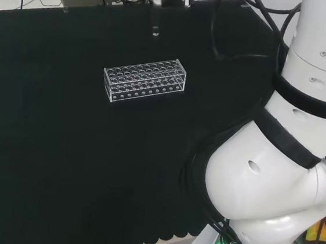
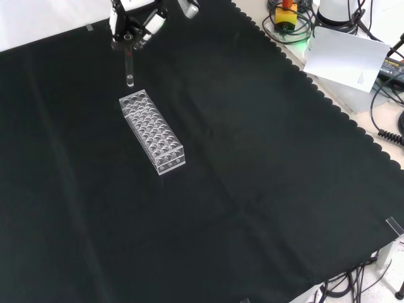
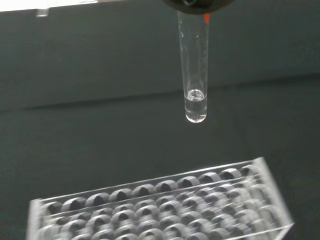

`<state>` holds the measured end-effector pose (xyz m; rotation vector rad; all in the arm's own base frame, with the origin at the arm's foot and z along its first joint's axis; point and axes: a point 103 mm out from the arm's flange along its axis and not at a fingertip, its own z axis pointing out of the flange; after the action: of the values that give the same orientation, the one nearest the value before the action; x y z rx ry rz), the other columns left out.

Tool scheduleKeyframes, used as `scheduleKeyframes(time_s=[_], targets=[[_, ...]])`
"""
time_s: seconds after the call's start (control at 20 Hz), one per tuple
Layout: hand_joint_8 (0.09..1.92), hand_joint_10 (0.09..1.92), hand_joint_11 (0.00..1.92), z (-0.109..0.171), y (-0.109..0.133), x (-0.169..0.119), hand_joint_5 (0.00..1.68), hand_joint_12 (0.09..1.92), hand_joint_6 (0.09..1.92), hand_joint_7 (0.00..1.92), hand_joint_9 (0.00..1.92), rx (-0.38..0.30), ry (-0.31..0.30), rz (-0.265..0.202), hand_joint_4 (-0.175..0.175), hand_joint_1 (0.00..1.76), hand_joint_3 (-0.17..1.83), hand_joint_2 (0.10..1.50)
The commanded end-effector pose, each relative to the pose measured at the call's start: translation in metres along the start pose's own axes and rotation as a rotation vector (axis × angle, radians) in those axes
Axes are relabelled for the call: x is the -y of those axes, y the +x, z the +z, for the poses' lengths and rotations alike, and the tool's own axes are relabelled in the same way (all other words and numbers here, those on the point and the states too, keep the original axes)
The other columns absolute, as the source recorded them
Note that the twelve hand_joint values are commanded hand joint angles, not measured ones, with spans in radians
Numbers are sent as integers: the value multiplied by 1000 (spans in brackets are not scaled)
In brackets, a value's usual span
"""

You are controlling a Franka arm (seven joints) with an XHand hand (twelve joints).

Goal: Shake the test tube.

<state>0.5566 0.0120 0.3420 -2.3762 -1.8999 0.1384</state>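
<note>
Robot hand (image 2: 136, 25) holds one test tube (image 2: 129, 68) above one rack (image 2: 152, 131).

Bench draped in black cloth (image 2: 252, 189), scalloped hem seen along one edge, clear many-holed tube rack (image 2: 151, 130) laid directly on it, holes empty.

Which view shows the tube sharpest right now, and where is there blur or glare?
Wrist view: the test tube is sharp, liquid visible at its bottom; the rack below is blurred, with a bright strip at the far edge. Front view: tube small under the hand. Head view: tube faint against the black cloth.
</note>
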Motion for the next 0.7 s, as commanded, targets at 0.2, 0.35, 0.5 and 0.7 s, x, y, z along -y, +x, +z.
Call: scheduleKeyframes(time_s=[0.2, 0.35, 0.5, 0.7], targets=[[957, 676, 1377, -14, -45, -14, 1302, 813, 94, 1178, 1274, 186, -94, 48, -175, 1422, -175, 1079], [957, 675, 1376, -13, -45, -15, 1303, 813, 93, 1178, 1274, 218, -104, 37, -175, 1422, -175, 1079], [957, 674, 1376, -10, -40, -15, 1303, 813, 92, 1178, 1275, 185, -90, 43, -175, 1422, -175, 1079], [956, 672, 1375, -3, -25, -15, 1304, 813, 90, 1178, 1275, 118, -62, 37, -175, 1421, -175, 1079]])
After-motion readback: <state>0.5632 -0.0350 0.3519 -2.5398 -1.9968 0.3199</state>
